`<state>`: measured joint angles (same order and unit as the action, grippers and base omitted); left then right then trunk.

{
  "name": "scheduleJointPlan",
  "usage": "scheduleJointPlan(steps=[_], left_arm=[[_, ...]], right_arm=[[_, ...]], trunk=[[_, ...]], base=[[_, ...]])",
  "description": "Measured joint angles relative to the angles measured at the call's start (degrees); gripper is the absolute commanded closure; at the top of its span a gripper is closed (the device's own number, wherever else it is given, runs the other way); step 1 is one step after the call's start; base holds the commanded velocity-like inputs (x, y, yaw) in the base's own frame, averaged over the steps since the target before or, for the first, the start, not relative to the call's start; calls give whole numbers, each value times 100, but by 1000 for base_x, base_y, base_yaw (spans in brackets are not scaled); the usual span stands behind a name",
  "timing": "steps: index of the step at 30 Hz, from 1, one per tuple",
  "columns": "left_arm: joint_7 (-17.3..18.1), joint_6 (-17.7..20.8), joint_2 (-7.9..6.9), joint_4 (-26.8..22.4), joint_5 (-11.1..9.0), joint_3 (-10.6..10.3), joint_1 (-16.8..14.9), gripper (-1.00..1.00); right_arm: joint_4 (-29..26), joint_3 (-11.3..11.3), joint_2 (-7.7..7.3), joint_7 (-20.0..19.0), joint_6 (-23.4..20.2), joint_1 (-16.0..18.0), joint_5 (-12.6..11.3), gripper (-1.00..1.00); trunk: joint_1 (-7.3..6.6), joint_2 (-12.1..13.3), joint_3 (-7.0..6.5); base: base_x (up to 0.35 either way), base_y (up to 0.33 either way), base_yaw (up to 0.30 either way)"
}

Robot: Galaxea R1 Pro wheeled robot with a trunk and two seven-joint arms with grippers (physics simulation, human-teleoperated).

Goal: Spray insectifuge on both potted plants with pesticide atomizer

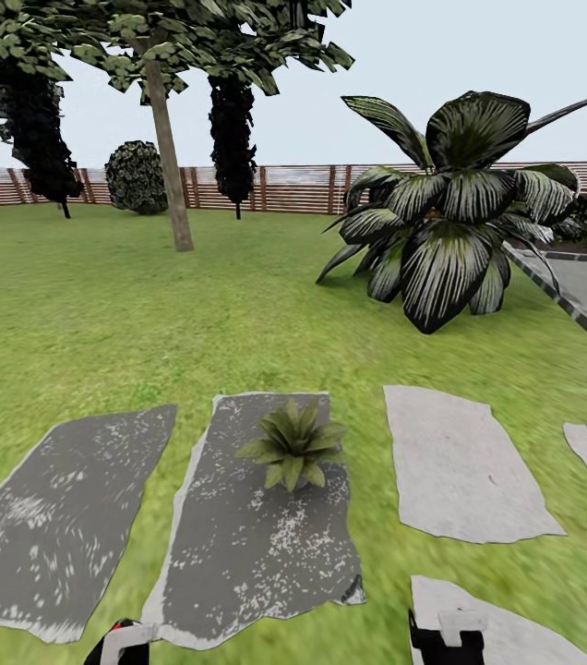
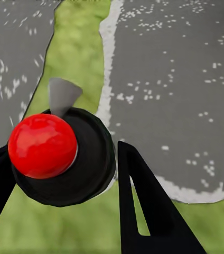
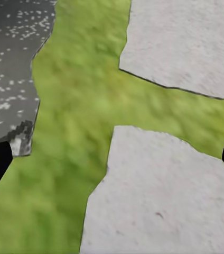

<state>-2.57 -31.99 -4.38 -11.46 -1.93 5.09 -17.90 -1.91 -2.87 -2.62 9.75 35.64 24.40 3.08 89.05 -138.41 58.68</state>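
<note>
No text, label, brand or number can be read anywhere; no sign stands in the scene. Every surface is unmarked.

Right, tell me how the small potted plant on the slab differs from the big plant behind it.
The potted plant is a low rosette sitting on a dark grey stepping slab; the big plant stands on the lawn and is far taller and wider. The potted plant's leaves are narrow, pointed and plain green; the big plant's are broad, dark and pale-streaked. Both fan their leaves outward from a centre.

potted plant (image 1: 293, 445) on stepping slab (image 1: 247, 545), big broad-leaved plant (image 1: 450, 222) behind, right
</note>
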Motion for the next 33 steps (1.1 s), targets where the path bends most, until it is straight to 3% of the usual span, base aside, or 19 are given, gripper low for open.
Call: scheduleJointPlan(steps=[2, 6, 10, 12, 13, 14, 15, 17, 19, 21, 23, 24, 27, 30, 31, 33], left_arm=[[14, 32, 6, -15, 44, -42, -8, 100], [277, 91, -33, -32, 409, -331, -70, 100], [678, 125, -145, -52, 940, -461, -212, 100], [975, 127, -245, -58, 1375, -487, -349, 100], [1190, 129, -307, -61, 1641, -494, -414, 100], [1316, 131, -334, -62, 1786, -496, -447, 100], [1582, 155, -376, -64, 2059, -501, -525, 100], [2164, 369, -428, -65, 2516, -501, -723, 100], [2726, 734, -450, -66, 2854, -506, -904, 100], [3160, 1017, -454, -76, 3109, -507, -1027, 100], [3726, 1255, -441, -83, 3551, -505, -1200, 100], [3862, 1297, -434, -84, 3683, -503, -1249, 100], [4425, 1425, -371, -82, 4332, -491, -1531, 100], [4604, 1455, -339, -79, 4604, -495, -1666, 100], [4649, 1454, -318, -77, 4669, -497, -1699, 100], [4707, 1443, -276, -69, 4749, -582, -1727, 100]], right_arm=[[-31, 10, -24, 6, -2, 0, 2, -100], [-700, -110, -46, -34, -63, 0, 215, -100], [-1236, -311, -53, -44, -330, 0, 953, -100], [-1472, -360, -50, -137, -484, 0, 1489, -100], [-1569, -375, -47, -296, -550, 0, 1781, -100], [-1665, -394, -45, -524, -617, 0, 2073, -100], [-1711, -400, -45, -658, -656, 0, 2223, -100], [-1845, -426, -44, -1285, -894, 4, 2720, -100], [-1943, -429, -44, -1895, -1177, 27, 2972, -100], [-2020, -431, -44, -2260, -1333, 52, 3059, -100], [-2114, -435, -44, -2631, -1439, 79, 3115, -100], [-2140, -436, -44, -2710, -1455, 83, 3125, -100], [-2307, -434, -27, -3133, -1500, 97, 3145, -100], [-2486, -430, -1, -3552, -1519, 103, 3144, -100], [-2576, -428, 18, -3856, -1527, 105, 3140, -100], [-2630, -426, 40, -4050, -1530, 106, 3139, -100]], trunk=[[0, 0, 0], [0, 0, 0], [0, 0, 0], [0, 0, -1], [0, 0, 0], [0, 0, 0], [0, 0, 0], [0, 0, -1], [0, 0, 0], [0, 0, -1], [0, 0, -1], [0, 0, 0], [0, 0, -1], [0, 0, -1], [0, 0, -1], [0, 0, 0]], base=[[0, 0, 0], [0, 0, 0], [0, 0, 0], [0, 0, 0], [0, 0, 0], [0, 0, 0], [0, 0, 0], [0, 0, 0], [0, 0, 0], [0, 0, 0], [0, 0, 0], [0, 0, 0], [0, 0, 0], [0, 0, 0], [0, 0, 0], [0, 0, 0]])
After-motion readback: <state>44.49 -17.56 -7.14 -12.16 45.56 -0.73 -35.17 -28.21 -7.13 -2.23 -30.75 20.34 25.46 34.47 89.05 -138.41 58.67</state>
